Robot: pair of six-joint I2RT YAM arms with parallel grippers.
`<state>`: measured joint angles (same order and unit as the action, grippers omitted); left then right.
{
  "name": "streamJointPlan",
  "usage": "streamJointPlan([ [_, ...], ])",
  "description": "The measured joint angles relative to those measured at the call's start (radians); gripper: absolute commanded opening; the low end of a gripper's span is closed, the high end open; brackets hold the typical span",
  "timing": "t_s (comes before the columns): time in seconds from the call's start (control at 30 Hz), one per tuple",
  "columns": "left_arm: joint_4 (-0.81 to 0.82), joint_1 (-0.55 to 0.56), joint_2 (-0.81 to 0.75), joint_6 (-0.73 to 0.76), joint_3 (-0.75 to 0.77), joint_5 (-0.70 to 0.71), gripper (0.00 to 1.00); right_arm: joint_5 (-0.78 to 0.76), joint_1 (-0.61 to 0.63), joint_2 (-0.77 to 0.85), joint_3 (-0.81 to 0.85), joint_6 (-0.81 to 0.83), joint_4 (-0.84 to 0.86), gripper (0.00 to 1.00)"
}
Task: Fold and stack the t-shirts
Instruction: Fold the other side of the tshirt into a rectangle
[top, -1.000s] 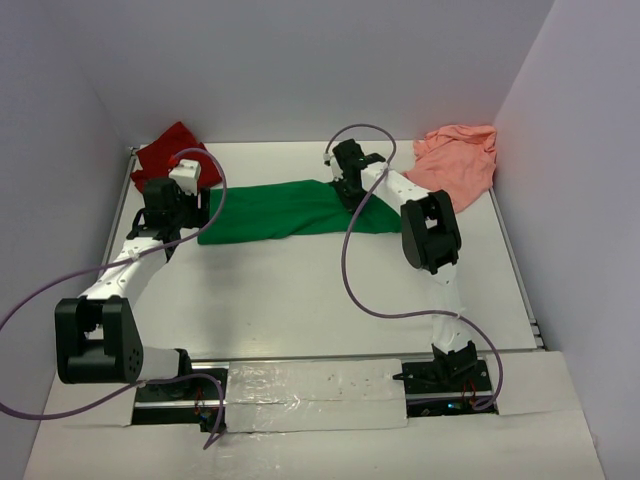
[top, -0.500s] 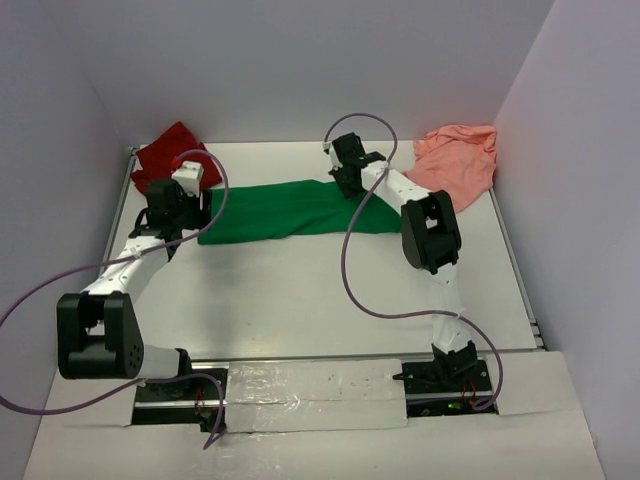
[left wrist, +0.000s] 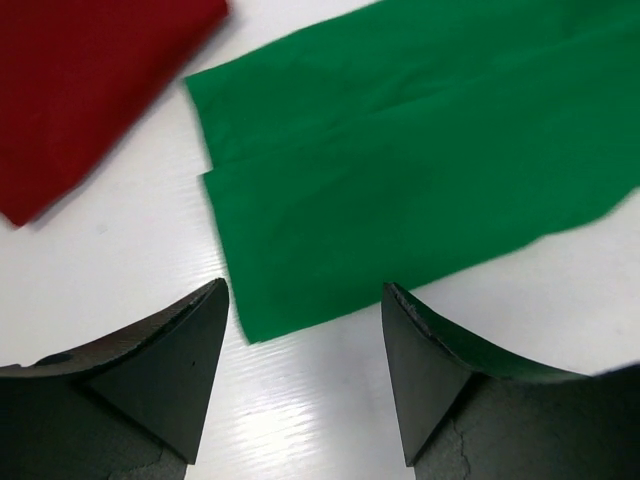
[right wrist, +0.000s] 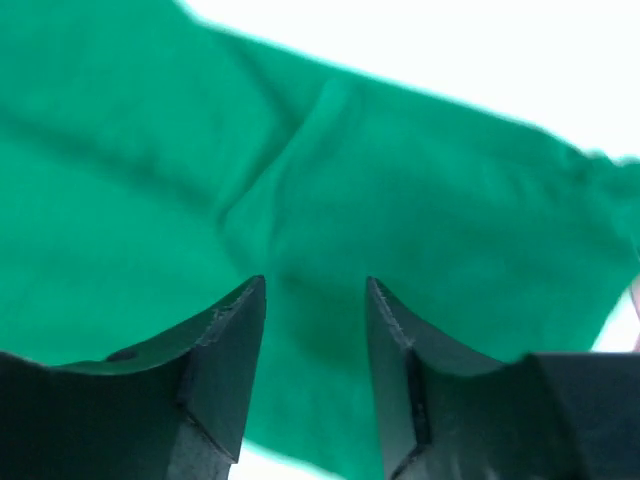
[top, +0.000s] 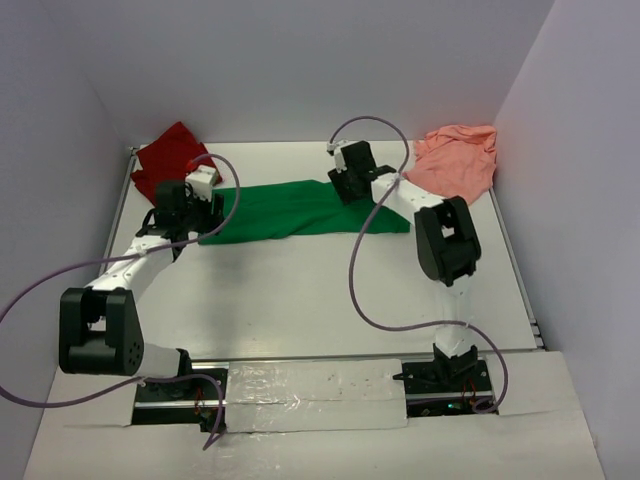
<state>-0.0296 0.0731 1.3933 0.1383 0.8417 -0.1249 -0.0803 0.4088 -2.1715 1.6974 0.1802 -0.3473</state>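
A bright green t-shirt (top: pixel 290 208) lies folded into a long strip across the middle of the table. My left gripper (top: pixel 203 205) hovers open at its left end; in the left wrist view the green t-shirt (left wrist: pixel 420 170) has its near corner just ahead of the gripper (left wrist: pixel 305 305), nothing between the fingers. My right gripper (top: pixel 348 187) is open over the strip's back edge, and its wrist view shows the gripper (right wrist: pixel 315 290) standing over wrinkled green t-shirt (right wrist: pixel 420 190). The dark red t-shirt (top: pixel 165 155) lies back left, also seen as red t-shirt (left wrist: pixel 90 90). The salmon pink t-shirt (top: pixel 458 160) lies crumpled back right.
White walls close in the table's back and sides. The table's metal rail (top: pixel 520 270) runs along the right edge. Purple cables (top: pixel 355 270) loop from both arms over the near half of the table.
My right gripper has opened and let go of the green shirt, rising slightly. The left gripper has moved right and slightly to the front, at the strip's left end.
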Motion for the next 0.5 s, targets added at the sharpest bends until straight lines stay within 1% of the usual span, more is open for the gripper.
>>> streamJointPlan([
  [0.03,0.000,0.013,0.003,0.007,0.000,-0.017,0.70,0.018,-0.002,0.057,-0.069,-0.003,0.027,0.55],
  [0.13,-0.001,0.050,0.034,0.022,0.002,-0.060,0.61,0.052,-0.004,0.225,-0.201,-0.011,0.093,0.55],
  [0.17,-0.003,0.059,0.053,0.025,0.004,-0.069,0.52,0.064,-0.006,0.271,-0.217,-0.015,0.107,0.54],
  [0.2,-0.011,0.066,0.082,0.026,0.011,-0.075,0.51,0.075,-0.009,0.317,-0.222,-0.021,0.122,0.53],
  [0.23,-0.017,0.071,0.112,0.026,0.022,-0.078,0.49,0.084,-0.013,0.354,-0.222,-0.028,0.138,0.48],
  [0.27,-0.027,0.073,0.152,0.024,0.039,-0.077,0.34,0.100,-0.019,0.394,-0.222,-0.036,0.156,0.45],
  [0.3,-0.037,0.074,0.188,0.016,0.056,-0.069,0.25,0.110,-0.026,0.426,-0.222,-0.043,0.167,0.41],
  [0.33,-0.051,0.074,0.233,0.013,0.082,-0.058,0.14,0.123,-0.035,0.462,-0.224,-0.054,0.175,0.31],
  [0.37,-0.055,0.074,0.270,0.004,0.104,-0.047,0.00,0.134,-0.045,0.489,-0.227,-0.060,0.180,0.26],
  [0.43,-0.061,0.074,0.336,-0.006,0.143,-0.013,0.00,0.158,-0.069,0.544,-0.243,-0.080,0.186,0.17],
  [0.5,-0.063,0.074,0.382,-0.011,0.174,0.021,0.00,0.178,-0.089,0.587,-0.273,-0.091,0.187,0.12],
])
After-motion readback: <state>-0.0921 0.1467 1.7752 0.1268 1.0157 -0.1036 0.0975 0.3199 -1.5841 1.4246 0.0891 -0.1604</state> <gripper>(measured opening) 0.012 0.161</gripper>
